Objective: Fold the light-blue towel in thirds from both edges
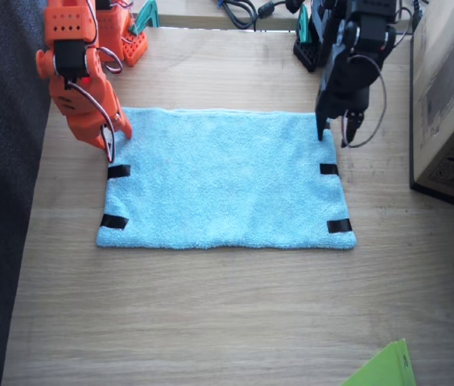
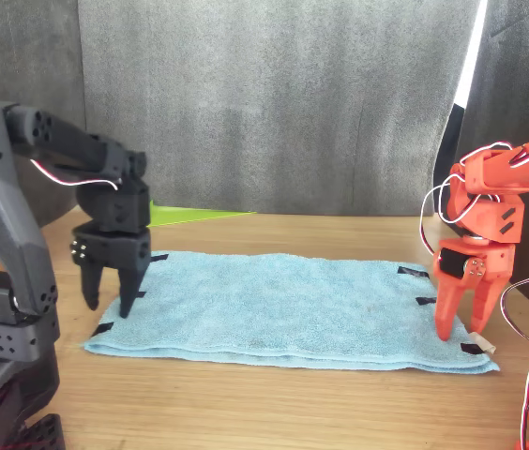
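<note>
The light-blue towel (image 1: 223,181) (image 2: 274,305) lies flat and folded over on the wooden table. Black tape strips mark its short edges (image 1: 118,170) (image 1: 328,169). My right gripper (image 1: 117,141) (image 2: 461,328), orange, stands open at the towel's far corner on one short edge, its fingertips low at the cloth. My left gripper (image 1: 333,137) (image 2: 110,298), black, is open at the far corner of the other short edge, one finger on the towel and one beside it. Neither holds any cloth.
A cardboard box (image 1: 452,88) stands at the table's side beside the left arm. A lime-green sheet's corner (image 1: 384,370) (image 2: 189,216) lies at the table's edge opposite the arm bases. Cables (image 1: 239,10) lie behind the arm bases. A dark curtain (image 2: 274,94) backs the table.
</note>
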`<state>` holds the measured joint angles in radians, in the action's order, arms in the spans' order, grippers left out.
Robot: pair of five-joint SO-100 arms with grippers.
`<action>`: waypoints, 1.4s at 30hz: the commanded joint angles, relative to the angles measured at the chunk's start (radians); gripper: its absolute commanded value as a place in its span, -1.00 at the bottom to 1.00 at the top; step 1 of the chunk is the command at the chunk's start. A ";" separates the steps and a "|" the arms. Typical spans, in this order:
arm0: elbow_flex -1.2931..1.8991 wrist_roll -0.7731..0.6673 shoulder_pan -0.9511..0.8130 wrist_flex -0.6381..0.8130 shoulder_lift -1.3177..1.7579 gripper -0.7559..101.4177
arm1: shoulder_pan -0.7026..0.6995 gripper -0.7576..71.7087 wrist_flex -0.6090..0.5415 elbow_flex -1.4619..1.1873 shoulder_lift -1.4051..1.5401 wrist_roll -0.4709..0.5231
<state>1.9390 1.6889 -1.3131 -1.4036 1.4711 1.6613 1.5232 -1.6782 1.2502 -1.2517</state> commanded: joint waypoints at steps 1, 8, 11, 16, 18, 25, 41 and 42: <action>-0.044 0.012 -0.025 -0.020 -0.017 -0.47 | 0.023 -0.20 0.021 0.017 0.018 -0.023; -0.041 0.026 -0.026 -0.025 -0.020 -0.50 | 0.015 -0.20 0.014 0.017 -0.011 -0.025; -0.044 0.032 -0.029 -0.029 -0.028 -0.51 | 0.009 -0.20 0.014 0.017 -0.011 -0.023; -0.054 0.040 -0.034 -0.041 -0.051 -0.57 | 0.006 -0.21 0.012 0.008 -0.012 -0.023; -0.054 0.040 -0.037 -0.043 -0.051 -0.58 | 0.005 -0.21 0.012 0.008 -0.012 -0.023; -0.044 0.032 -0.041 -0.040 -0.052 -0.83 | 0.005 -0.24 0.017 0.006 -0.012 -0.020; -0.005 0.046 -0.035 -0.034 -0.011 -0.99 | 0.067 -0.98 0.020 -0.029 0.061 -0.012; -0.005 0.048 -0.035 -0.034 -0.008 -0.99 | 0.078 -0.98 0.023 -0.029 0.072 -0.015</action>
<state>1.9190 1.7242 -1.3315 -1.4251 1.4220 1.6981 1.5217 -1.6950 1.2594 -1.2640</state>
